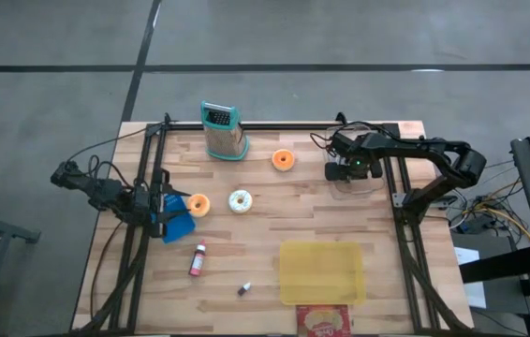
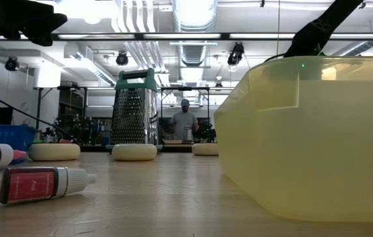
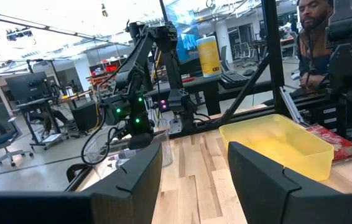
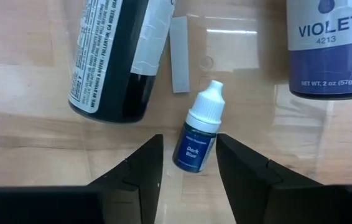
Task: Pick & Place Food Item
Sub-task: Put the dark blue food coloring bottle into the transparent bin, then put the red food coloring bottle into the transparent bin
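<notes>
Two labels legible: "Dark Blue" dropper bottle (image 4: 196,140) between parted right gripper (image 4: 189,163) fingers; "VIOLET 4213" jar (image 4: 332,46). Left gripper (image 3: 193,174) fingers parted.

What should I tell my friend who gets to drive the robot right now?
Right claw: open, hanging over a small dark blue dropper bottle lying between its fingers, not gripped.
Left claw: open, empty, waiting at the table's left edge.
Three donuts, orange, white and orange, lie on the wood.
The yellow bin looks empty.
Done: nothing placed.
Left: probably pick a food item and put it in the bin.
</notes>
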### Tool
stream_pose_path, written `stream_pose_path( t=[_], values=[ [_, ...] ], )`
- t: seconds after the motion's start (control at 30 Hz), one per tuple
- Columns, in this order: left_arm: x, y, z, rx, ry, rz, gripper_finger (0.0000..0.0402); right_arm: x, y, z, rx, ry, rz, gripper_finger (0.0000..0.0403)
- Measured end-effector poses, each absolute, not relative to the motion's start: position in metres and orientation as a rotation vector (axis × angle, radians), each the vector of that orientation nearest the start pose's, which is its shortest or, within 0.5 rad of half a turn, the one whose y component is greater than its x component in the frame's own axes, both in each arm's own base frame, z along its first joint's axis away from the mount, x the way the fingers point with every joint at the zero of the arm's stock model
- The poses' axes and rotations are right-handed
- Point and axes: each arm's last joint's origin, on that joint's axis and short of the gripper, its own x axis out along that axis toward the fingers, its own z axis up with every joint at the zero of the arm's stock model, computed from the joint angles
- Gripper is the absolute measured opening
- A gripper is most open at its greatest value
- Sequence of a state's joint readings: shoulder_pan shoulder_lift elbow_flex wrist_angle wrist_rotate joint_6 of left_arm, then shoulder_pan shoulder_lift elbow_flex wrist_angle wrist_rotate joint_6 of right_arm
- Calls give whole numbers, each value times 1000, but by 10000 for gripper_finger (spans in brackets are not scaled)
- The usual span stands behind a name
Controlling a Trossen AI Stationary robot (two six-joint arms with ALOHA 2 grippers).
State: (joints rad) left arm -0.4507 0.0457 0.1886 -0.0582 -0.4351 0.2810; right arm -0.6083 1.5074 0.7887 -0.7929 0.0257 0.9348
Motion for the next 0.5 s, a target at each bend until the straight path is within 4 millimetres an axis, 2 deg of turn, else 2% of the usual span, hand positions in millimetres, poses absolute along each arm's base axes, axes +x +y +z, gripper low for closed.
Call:
stream_pose_path(
  t=[0.3,0.5],
  values=[
    [81,-26,218,245,-78,-5,188,191,-134,154,1164,1157,-1192,171],
    [81,-26,218,244,-78,-5,188,191,-134,154,1164,1157,-1192,173]
  ],
)
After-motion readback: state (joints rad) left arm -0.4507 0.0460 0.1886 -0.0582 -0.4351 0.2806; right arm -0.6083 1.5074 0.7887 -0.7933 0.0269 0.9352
